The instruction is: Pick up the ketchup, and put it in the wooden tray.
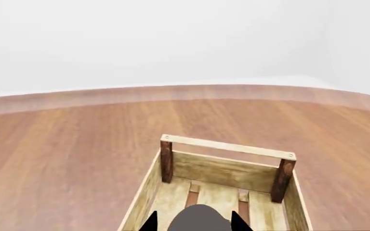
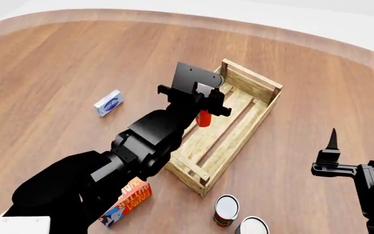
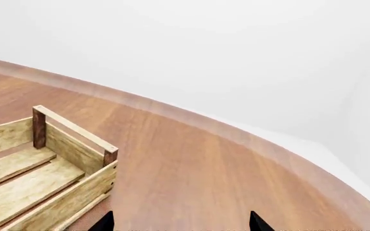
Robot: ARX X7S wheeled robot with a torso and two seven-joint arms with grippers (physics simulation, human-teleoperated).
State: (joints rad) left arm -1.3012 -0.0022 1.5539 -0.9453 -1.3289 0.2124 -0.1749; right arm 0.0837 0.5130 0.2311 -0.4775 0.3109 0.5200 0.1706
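My left gripper (image 2: pixel 208 103) is shut on the ketchup (image 2: pixel 204 118), whose orange-red body hangs below the fingers, over the far half of the wooden tray (image 2: pixel 233 146). In the left wrist view a grey rounded end of the bottle (image 1: pixel 200 219) sits between my two dark fingertips (image 1: pixel 150 223), with the tray's slatted floor and far wall (image 1: pixel 227 146) right beneath and ahead. My right gripper (image 2: pixel 361 139) is open and empty, to the right of the tray above the floor. In the right wrist view (image 3: pixel 180 222) its tips stand wide apart, and the tray's corner (image 3: pixel 75 131) shows.
A small blue-and-white box (image 2: pixel 108 103) lies left of the tray. A red-orange box (image 2: pixel 127 201) lies near my left arm's base. Two cans (image 2: pixel 226 209) (image 2: pixel 253 226) stand in front of the tray's near corner. A pale wall bounds the wooden surface.
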